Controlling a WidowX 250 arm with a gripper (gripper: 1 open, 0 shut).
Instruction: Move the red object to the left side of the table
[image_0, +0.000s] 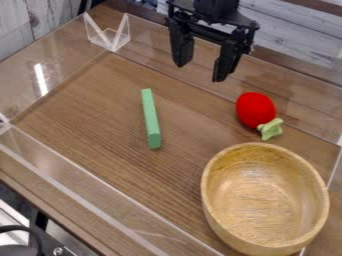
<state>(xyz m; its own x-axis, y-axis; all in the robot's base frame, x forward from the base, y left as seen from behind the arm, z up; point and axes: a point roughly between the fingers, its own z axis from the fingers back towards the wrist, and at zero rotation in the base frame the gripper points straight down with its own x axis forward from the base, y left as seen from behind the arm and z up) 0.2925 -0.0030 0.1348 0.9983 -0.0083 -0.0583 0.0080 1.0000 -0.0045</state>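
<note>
The red object is a small rounded toy with a light green leafy end, lying on the right part of the table. My gripper hangs above the table's far middle, up and to the left of the toy, pointing down. Its two dark fingers stand apart with nothing between them. A clear gap separates it from the red object.
A long green bar lies near the middle of the tabletop. A round light wooden bowl sits at the front right. Low clear acrylic walls edge the table.
</note>
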